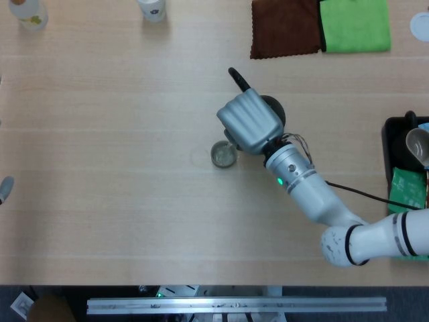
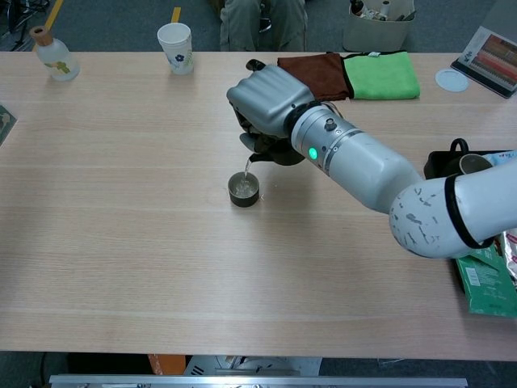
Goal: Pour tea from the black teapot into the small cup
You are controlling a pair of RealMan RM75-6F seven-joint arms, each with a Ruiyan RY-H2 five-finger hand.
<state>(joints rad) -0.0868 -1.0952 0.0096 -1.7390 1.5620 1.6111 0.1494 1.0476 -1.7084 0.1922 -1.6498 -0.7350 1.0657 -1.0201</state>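
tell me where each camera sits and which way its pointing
Head view: high above the table, looking almost straight down; shows the right hand and arm over the black teapot.
Chest view: lower, at the near table edge, facing forward across it; shows the right hand tilting the black teapot.
Shared: small cup, brown cloth and green cloth.
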